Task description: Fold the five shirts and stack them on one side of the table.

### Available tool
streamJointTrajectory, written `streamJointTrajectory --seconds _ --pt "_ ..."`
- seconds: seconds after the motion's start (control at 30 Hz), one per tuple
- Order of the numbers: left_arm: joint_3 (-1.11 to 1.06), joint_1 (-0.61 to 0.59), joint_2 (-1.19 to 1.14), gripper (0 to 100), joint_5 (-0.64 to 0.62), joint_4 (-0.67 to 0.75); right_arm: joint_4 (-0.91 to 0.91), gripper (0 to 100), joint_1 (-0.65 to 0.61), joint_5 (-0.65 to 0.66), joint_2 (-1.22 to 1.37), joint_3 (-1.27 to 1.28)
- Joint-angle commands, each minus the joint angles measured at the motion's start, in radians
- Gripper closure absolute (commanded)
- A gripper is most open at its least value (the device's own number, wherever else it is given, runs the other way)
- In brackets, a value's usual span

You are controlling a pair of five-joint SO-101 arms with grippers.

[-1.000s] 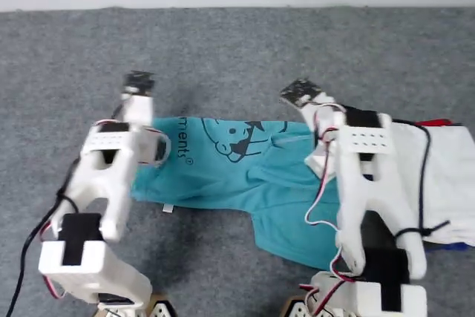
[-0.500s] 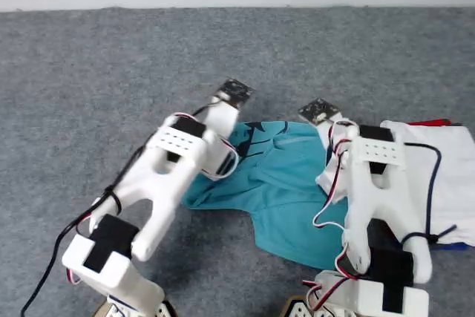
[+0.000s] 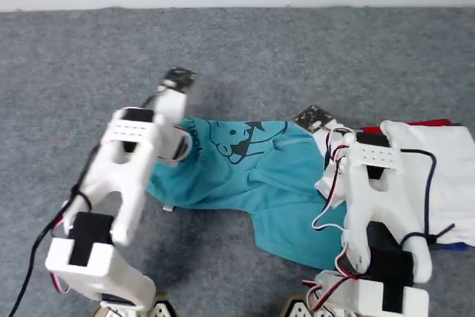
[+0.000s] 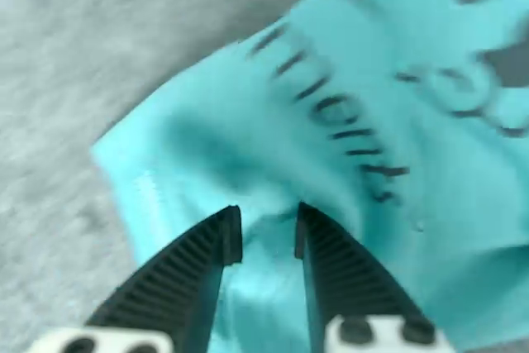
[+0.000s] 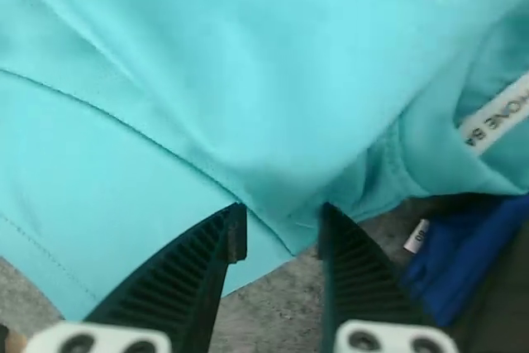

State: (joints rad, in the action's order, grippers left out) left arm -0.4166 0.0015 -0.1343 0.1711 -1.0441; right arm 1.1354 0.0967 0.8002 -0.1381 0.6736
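teal shirt [image 3: 252, 172] lies rumpled mid-table [image 3: 297, 50], toward the front edge. left jaws, narrow, hover over its left part; right jaws, narrow, clamp a fold beside the white shirt [image 3: 445, 176].

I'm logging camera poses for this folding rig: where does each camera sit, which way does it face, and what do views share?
High view: fixed above the arms' bases, looking down over the grey table; shows left arm, right arm, teal shirt, white shirt.
Left wrist view: on the left wrist, facing down past the left gripper onto the teal shirt's print.
Right wrist view: on the right wrist, facing past the right gripper at the teal shirt's hem and blue fabric.
Shared: all three show the teal shirt.
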Motion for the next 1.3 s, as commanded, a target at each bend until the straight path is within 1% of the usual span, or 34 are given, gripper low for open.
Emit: streamJointTrajectory --seconds 0.0,0.07,0.13,0.27,0.4,0.47,0.6,0.83,0.93,1.07,1.13,1.2,1.27 --pt "0.004 -0.061 0.006 88 0.026 -0.008 -0.005 94.3 0.013 0.06 -0.051 0.005" --pt "0.004 -0.092 0.006 88 0.064 -0.008 -0.004 96.6 0.016 0.06 -0.051 0.005" --pt "0.004 -0.13 0.005 88 0.1 -0.008 -0.005 96.6 0.038 0.06 -0.053 0.005" --pt "0.004 -0.209 0.005 88 0.129 -0.006 -0.005 97.0 0.09 0.069 -0.053 0.005" --pt "0.004 -0.267 0.005 88 0.153 -0.002 -0.002 97.0 0.13 0.13 -0.053 0.005" --pt "0.005 -0.278 0.008 88 0.149 -0.008 -0.002 97.0 0.145 0.15 -0.053 0.005" --pt "0.01 -0.259 0.014 88 0.149 -0.061 0.038 97.0 0.162 0.187 -0.053 0.006" --pt "0.01 -0.252 0.015 88 0.147 -0.071 0.059 96.5 0.163 0.189 -0.053 0.006" --pt "0.022 -0.244 0.015 88 0.124 -0.109 0.062 92.3 0.157 0.173 -0.067 0.005" --pt "0.159 -0.186 0.015 88 0.055 -0.229 0.102 84.5 0.154 0.094 -0.165 -0.002" --pt "0.254 -0.135 0.014 88 0.021 -0.272 0.11 84.1 0.139 0.084 -0.228 0.006" --pt "0.326 -0.083 0.003 88 -0.005 -0.281 0.143 84.3 0.119 0.084 -0.275 0.006" --pt "0.332 -0.034 -0.017 88 -0.014 -0.245 0.177 84.3 0.102 0.081 -0.312 0.006"
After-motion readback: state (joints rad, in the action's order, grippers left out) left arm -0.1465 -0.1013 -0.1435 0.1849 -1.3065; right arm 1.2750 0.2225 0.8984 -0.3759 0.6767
